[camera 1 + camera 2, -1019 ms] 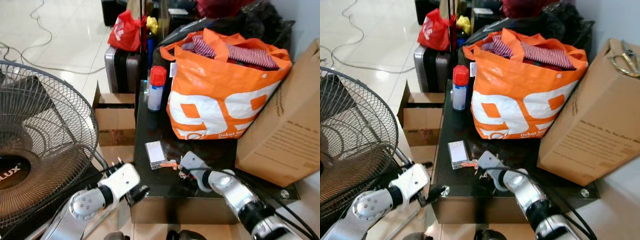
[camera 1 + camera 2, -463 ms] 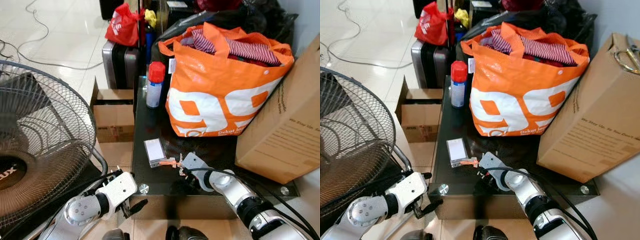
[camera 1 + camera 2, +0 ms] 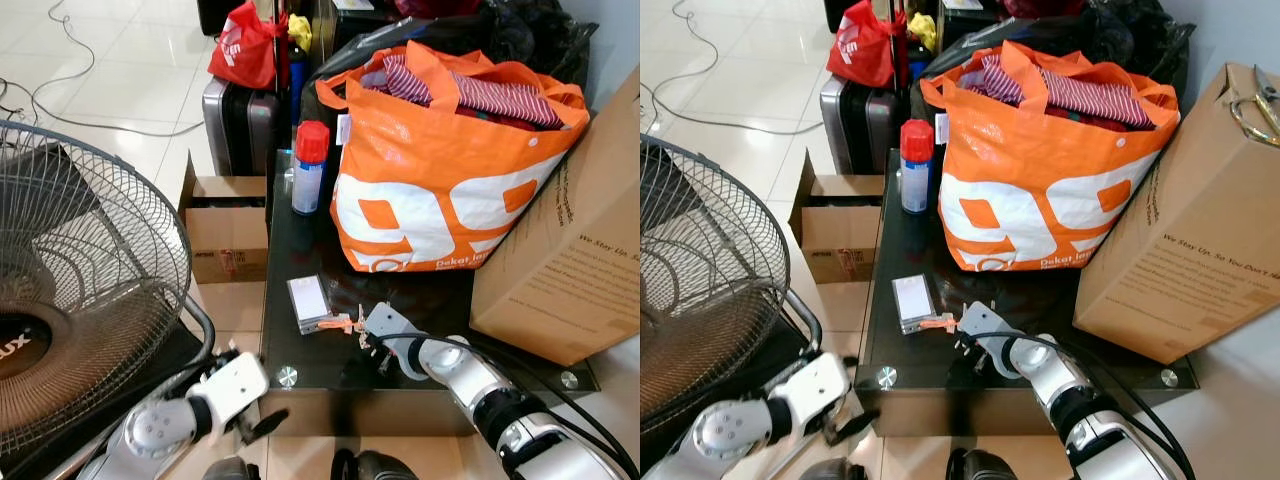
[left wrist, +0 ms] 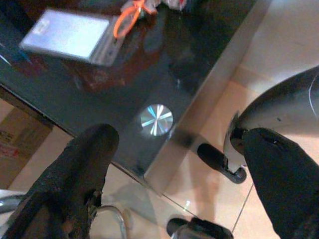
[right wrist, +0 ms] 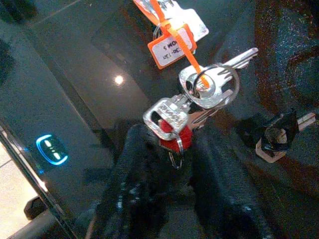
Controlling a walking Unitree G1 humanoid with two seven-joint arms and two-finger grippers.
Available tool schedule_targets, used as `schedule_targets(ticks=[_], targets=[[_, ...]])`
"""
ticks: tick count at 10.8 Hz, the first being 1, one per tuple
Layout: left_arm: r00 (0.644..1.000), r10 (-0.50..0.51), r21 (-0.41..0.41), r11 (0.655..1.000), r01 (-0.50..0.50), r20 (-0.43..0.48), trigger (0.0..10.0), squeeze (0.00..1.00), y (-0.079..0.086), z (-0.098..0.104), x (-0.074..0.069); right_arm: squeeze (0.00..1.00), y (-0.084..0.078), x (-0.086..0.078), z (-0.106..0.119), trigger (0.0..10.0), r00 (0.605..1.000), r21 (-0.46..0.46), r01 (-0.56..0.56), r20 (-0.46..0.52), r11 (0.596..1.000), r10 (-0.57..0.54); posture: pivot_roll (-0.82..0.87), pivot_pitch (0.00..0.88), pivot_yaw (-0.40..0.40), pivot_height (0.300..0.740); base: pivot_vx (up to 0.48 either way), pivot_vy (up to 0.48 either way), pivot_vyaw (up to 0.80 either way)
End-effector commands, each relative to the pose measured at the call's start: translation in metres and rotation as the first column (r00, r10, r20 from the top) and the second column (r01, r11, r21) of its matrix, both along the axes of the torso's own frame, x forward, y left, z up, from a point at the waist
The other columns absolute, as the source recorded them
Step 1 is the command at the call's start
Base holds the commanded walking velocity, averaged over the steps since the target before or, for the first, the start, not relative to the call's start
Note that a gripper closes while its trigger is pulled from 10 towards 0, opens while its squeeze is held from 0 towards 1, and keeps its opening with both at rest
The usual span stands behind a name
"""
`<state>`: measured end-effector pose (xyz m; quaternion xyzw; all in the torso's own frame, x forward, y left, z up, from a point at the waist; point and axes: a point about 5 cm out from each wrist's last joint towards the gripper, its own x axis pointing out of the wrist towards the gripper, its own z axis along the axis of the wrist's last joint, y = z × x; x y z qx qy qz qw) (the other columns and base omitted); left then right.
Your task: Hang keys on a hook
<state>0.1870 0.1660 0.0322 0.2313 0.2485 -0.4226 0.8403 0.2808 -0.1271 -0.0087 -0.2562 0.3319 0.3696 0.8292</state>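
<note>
Right wrist view showed the right gripper [image 5: 172,149] pinching the bunch of silver keys [image 5: 199,97] low over the black glass table [image 5: 75,74], left gripper [image 4: 174,164] spread idle, hanging not yet done.

One spray can [image 3: 309,168], two cardboard boxes [image 3: 225,228], one orange bag [image 3: 450,170], one fan [image 3: 80,290].

The orange bag [image 3: 1040,190] bears a large white "99"; the fan [image 3: 25,345] hub reads "LUX".
</note>
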Motion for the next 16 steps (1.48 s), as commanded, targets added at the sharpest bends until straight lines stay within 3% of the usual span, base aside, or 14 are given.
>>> schedule_targets(ticks=[1,4,8,10,11,13,15,16], targets=[[1.000,-0.010,0.002,1.000,0.010,0.003,10.0,0.00,-0.002,-0.003,-0.001,0.00,-0.006,0.000,-0.002,0.0,1.000,-0.019,0.009,-0.013,1.000,-0.009,0.04,0.119,-0.107,0.740,0.000,0.000,0.00],[1.000,-0.002,0.025,1.000,0.002,-0.018,10.0,0.00,0.013,-0.029,-0.001,0.00,-0.007,-0.002,-0.003,0.0,1.000,-0.021,0.000,-0.020,1.000,-0.001,0.04,0.112,-0.105,0.740,0.000,0.000,0.00],[0.997,0.004,-0.042,0.999,-0.001,0.074,10.0,0.00,0.009,-0.020,0.006,0.00,-0.006,0.000,-0.001,0.0,1.000,0.007,0.001,-0.007,1.000,-0.001,0.05,0.070,-0.096,0.740,0.000,0.000,0.00],[0.980,0.001,-0.142,0.989,0.027,0.197,10.0,0.00,-0.017,0.043,0.031,0.00,-0.009,0.004,0.005,0.0,1.000,0.032,-0.001,0.011,1.000,0.001,0.06,0.038,-0.092,0.740,0.000,0.000,0.00],[0.970,0.007,-0.207,0.977,0.044,0.243,10.0,0.00,-0.027,0.064,0.041,0.00,-0.014,0.007,0.012,0.0,1.000,0.064,0.002,0.026,0.998,-0.003,0.06,0.025,-0.091,0.740,0.000,0.000,0.00],[0.966,0.013,-0.280,0.958,0.062,0.257,10.0,0.00,-0.038,0.084,0.048,0.00,-0.029,0.006,0.029,0.0,0.999,0.172,-0.010,0.046,0.985,0.002,0.06,0.002,-0.081,0.740,0.000,0.000,0.00],[0.971,0.016,-0.308,0.950,0.059,0.237,10.0,0.00,-0.039,0.089,0.048,0.00,-0.046,0.000,0.052,0.0,0.998,0.290,-0.008,0.067,0.957,-0.012,0.05,0.000,-0.069,0.740,0.000,0.000,0.00],[0.974,0.015,-0.308,0.950,0.057,0.226,10.0,0.00,-0.038,0.090,0.048,0.00,-0.060,-0.004,0.073,0.0,0.992,0.383,0.043,0.090,0.923,-0.083,0.04,0.000,-0.061,0.740,0.000,0.000,0.00]])
